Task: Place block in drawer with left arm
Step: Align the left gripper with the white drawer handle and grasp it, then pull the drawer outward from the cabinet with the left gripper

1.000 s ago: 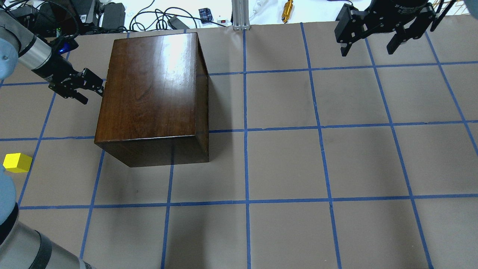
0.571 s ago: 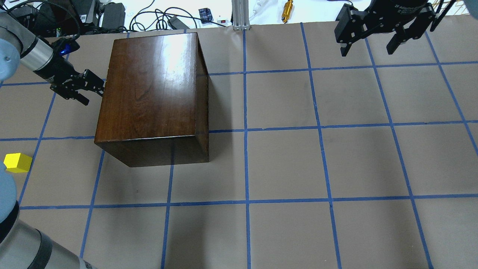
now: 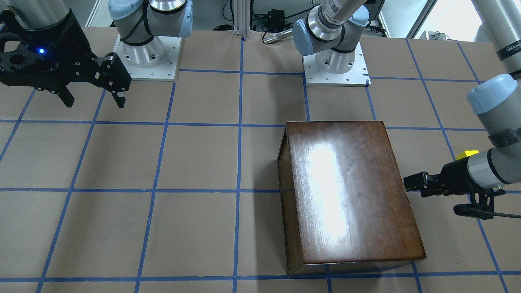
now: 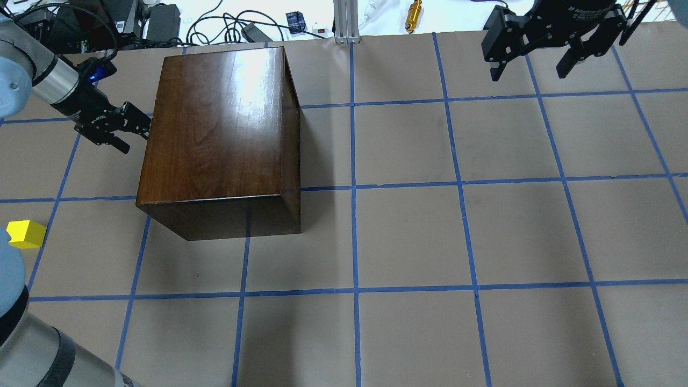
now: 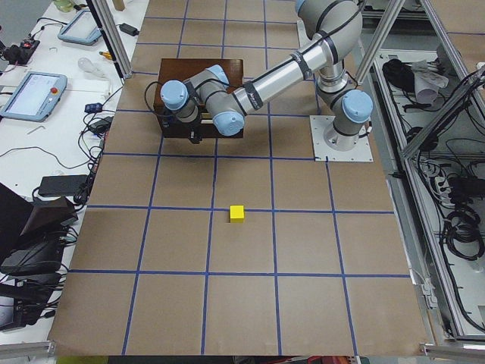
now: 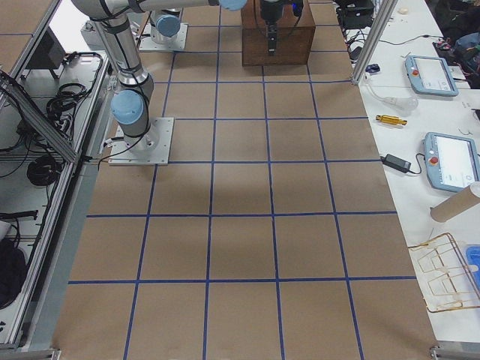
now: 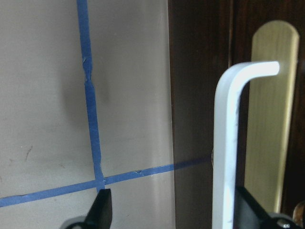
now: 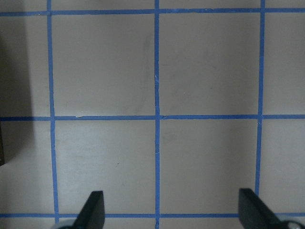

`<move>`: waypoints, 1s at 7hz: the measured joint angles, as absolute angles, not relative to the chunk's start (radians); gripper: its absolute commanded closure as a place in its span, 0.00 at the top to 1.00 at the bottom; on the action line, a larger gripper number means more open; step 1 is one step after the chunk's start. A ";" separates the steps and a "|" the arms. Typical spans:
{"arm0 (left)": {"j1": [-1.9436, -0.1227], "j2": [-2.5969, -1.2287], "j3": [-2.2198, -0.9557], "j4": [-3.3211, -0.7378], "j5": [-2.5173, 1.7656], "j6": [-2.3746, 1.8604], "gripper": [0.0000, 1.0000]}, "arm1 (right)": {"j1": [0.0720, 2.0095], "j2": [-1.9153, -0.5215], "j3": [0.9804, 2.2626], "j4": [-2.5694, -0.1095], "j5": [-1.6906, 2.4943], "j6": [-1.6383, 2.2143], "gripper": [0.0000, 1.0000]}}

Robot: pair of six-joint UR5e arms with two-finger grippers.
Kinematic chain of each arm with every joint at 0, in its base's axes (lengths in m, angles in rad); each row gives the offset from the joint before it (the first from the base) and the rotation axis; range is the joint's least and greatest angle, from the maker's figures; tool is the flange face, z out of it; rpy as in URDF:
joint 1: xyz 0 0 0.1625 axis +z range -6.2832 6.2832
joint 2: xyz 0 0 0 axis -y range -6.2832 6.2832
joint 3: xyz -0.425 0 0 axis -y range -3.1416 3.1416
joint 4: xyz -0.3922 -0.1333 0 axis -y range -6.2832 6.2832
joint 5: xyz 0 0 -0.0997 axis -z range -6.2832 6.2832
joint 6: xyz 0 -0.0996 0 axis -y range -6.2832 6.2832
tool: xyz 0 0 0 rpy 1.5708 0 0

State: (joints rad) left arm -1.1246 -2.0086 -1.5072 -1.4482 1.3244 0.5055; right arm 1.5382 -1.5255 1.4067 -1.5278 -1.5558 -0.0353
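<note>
The small yellow block point(image 4: 24, 234) lies on the table near the left edge, apart from both grippers; it also shows in the front view point(image 3: 467, 154) and the left side view point(image 5: 237, 214). The drawer is closed in the wooden cabinet point(image 4: 215, 123); only its dark front point(image 7: 200, 71) with a white handle point(image 7: 224, 143) on a brass plate shows. My left gripper point(image 4: 134, 137) is open at the cabinet's left side. In the left wrist view point(image 7: 176, 212) the handle stands between the fingertips. My right gripper point(image 4: 532, 67) is open and empty, raised at the far right.
The cabinet's glossy top point(image 3: 350, 187) stands tall over the table. Cables and small gear point(image 4: 226, 24) lie beyond the table's far edge. The left arm's elbow point(image 4: 11, 269) hangs close to the block. The paper table cover has a blue tape grid point(image 4: 355, 188).
My left gripper has stayed almost still at the cabinet's side. The block, the cabinet and the right arm have not moved.
</note>
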 measured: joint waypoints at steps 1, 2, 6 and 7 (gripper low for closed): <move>-1.124 -2.009 -1.507 -1.448 1.328 0.505 0.90 | 1.538 -1.526 1.407 -1.528 -1.556 -0.035 1.00; -1.123 -2.009 -1.507 -1.448 1.331 0.506 0.90 | 1.538 -1.526 1.407 -1.528 -1.556 -0.035 1.00; -1.117 -2.010 -1.505 -1.444 1.368 0.508 0.90 | 1.538 -1.525 1.407 -1.528 -1.556 -0.035 1.00; -1.115 -2.010 -1.504 -1.442 1.376 0.508 0.91 | 1.538 -1.525 1.407 -1.528 -1.556 -0.035 1.00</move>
State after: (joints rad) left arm -1.1150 -2.0095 -1.5042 -1.4416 1.3755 0.5081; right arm 1.5383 -1.5251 1.4067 -1.5279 -1.5563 -0.0353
